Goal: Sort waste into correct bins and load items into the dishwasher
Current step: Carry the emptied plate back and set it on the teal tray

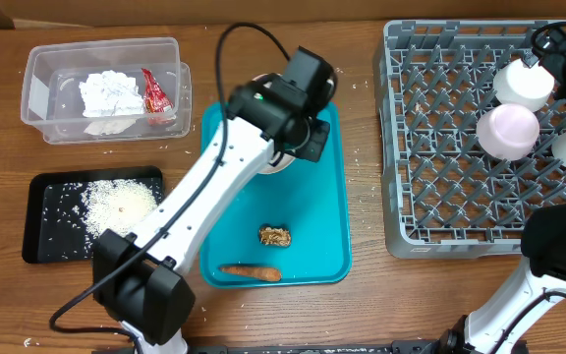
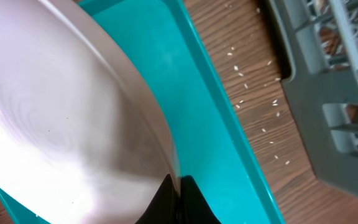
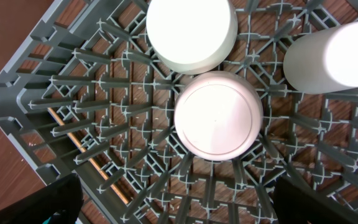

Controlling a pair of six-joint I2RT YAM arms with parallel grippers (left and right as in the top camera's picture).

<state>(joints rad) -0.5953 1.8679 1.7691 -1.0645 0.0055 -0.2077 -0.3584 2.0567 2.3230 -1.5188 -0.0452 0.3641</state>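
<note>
My left gripper (image 2: 179, 194) is shut on the rim of the large pale plate (image 2: 61, 112), which tilts over the teal tray (image 2: 219, 124). In the overhead view the left gripper (image 1: 301, 126) hides most of that plate (image 1: 279, 164). A brown food chunk (image 1: 275, 235) and a carrot piece (image 1: 251, 272) lie on the tray's near end. My right gripper (image 3: 185, 211) hangs open above the grey dish rack (image 3: 55, 99), over a pink bowl (image 3: 218, 115), a white bowl (image 3: 191, 31) and a cup (image 3: 331, 56), holding nothing.
The clear tub (image 1: 42, 93) at the back left holds crumpled napkins (image 1: 111, 93) and a red wrapper (image 1: 153, 90). The black tray (image 1: 47, 236) holds rice crumbs (image 1: 116, 205). Loose grains (image 2: 260, 106) dot the wood between the teal tray and the rack (image 2: 334, 124).
</note>
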